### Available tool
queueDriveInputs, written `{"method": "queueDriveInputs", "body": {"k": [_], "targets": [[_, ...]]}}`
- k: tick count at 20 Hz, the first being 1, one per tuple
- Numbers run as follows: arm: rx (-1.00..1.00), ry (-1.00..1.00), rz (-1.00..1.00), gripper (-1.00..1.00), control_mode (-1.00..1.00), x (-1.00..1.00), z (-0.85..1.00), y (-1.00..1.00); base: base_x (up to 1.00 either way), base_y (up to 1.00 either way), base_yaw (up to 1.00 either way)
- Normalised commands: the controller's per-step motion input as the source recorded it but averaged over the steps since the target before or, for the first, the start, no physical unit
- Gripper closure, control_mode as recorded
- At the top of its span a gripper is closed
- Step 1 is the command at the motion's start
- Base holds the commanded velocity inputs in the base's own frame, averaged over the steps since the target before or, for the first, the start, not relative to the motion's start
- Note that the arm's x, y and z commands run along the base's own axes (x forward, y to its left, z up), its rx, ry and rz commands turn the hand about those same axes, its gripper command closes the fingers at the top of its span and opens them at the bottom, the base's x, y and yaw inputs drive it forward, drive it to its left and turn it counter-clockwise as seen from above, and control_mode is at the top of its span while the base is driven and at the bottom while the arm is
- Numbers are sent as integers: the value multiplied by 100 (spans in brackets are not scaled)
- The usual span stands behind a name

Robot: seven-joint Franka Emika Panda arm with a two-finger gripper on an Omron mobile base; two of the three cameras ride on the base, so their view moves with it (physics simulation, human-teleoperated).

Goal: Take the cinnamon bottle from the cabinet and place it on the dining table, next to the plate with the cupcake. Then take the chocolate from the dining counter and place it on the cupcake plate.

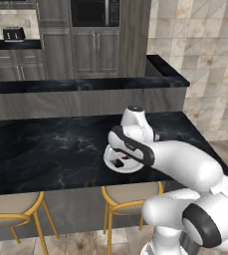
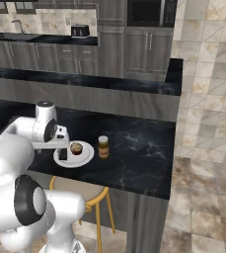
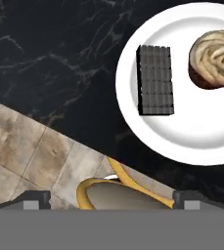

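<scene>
Hand view: chocolate (image 3: 155,80) lies on the plate (image 3: 182,132) beside the cupcake (image 3: 215,58), jaws spread wide and empty above.

The dark surface (image 2: 134,148) has open room to the right; the plate sits near its front edge, above a stool (image 3: 118,193). The bottle (image 2: 103,147) stands just beside the plate. A careless sideways pull-out could nudge the plate toward that edge.

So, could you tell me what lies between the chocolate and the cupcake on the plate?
Nothing: in the hand view a bare strip of white plate separates the chocolate from the cupcake.
</scene>
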Motion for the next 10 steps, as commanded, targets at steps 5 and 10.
{"method": "queueDriveInputs", "body": {"k": [5,10], "targets": [[1,0,0,-100,-100,-69,27,-10,0,0,0],[0,0,0,-100,-100,-72,22,-12,0,0,0]]}}
